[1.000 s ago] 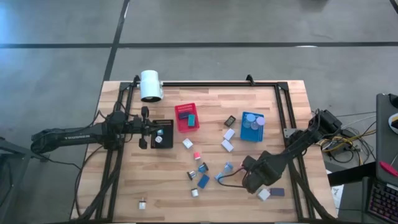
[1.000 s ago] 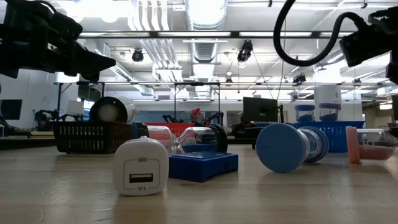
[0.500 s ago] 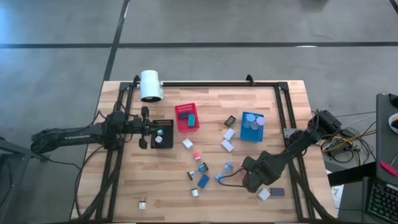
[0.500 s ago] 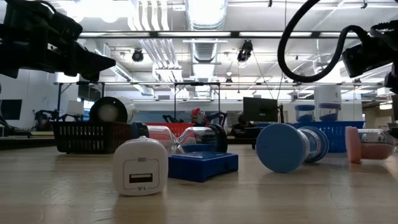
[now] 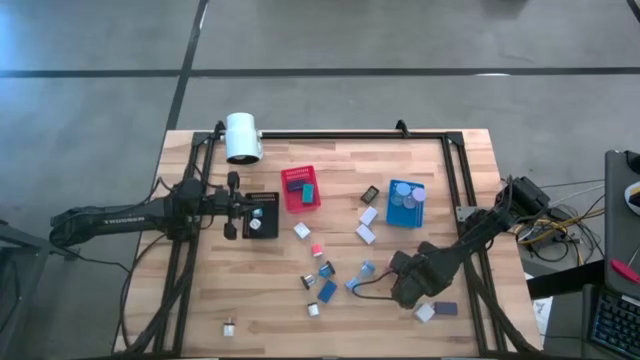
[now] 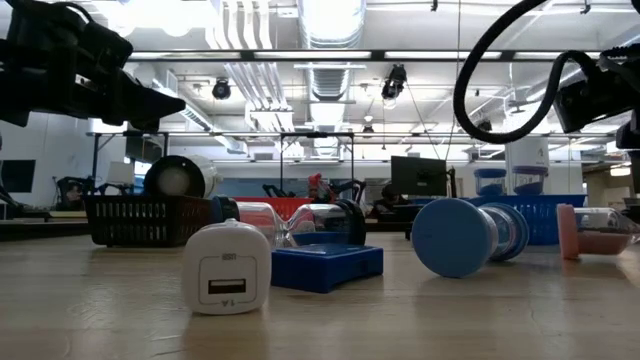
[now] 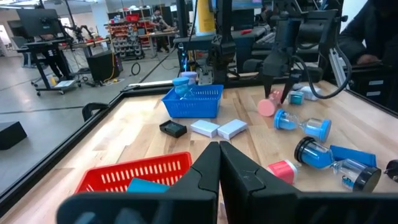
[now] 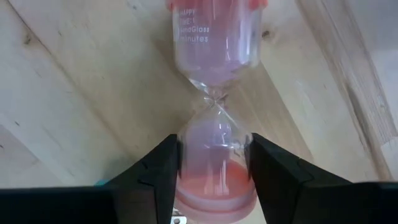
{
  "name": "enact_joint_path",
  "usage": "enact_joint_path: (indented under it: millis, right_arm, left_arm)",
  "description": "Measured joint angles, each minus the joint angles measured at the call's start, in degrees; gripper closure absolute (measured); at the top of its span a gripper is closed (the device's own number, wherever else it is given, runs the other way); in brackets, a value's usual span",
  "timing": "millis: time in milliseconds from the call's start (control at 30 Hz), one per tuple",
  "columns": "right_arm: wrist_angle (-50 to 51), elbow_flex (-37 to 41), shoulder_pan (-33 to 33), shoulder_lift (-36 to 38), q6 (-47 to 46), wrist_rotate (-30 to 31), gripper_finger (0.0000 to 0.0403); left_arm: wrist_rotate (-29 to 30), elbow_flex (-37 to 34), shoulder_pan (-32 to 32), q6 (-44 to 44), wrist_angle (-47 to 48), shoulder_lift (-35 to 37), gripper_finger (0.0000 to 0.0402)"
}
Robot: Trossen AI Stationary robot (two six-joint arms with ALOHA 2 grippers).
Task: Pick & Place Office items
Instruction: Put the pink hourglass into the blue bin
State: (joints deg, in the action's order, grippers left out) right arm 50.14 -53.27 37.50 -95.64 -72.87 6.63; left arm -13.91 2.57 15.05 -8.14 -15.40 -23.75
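Observation:
The office items lie scattered mid-table: blue hourglasses, white blocks, a small pink piece and a white charger. A pink hourglass lies on its side on the wood. My right gripper is over it near the table's right front, pointing down, fingers on either side of one bulb. The left wrist view shows that gripper above the pink end cap. My left gripper is shut, empty, and hovers by the black bin. My right gripper pinches the pink hourglass by one glass bulb, just past the narrow waist, between its two fingers. The fingers come from above, pointing down, and lie across the hourglass. The hourglass lies on its side on the table.
A red bin, a blue bin and the black bin stand across the table's middle. A big white cylinder lies at the far left. A dark metal frame runs along the edges. A white block lies near my right gripper.
My right arm has sunk slightly over the pink hourglass, and its cable loop has swung toward the right in the low view. The hourglass has stayed on the table.

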Motion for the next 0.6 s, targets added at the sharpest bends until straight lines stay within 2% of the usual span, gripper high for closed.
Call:
enact_joint_path:
  millis: [300,600]
  right_arm:
    - [3.20,-2.90,-0.07,1.97,3.53,4.13,0.0246]
    - [9.70,-11.92,-1.19,7.55,9.89,14.30,0.0246]
  left_arm:
    - [0.02,0.00,-0.02,-0.87,0.00,-0.02,0.0387]
    - [0.02,0.00,-0.01,-1.04,-0.02,-0.28,0.0387]
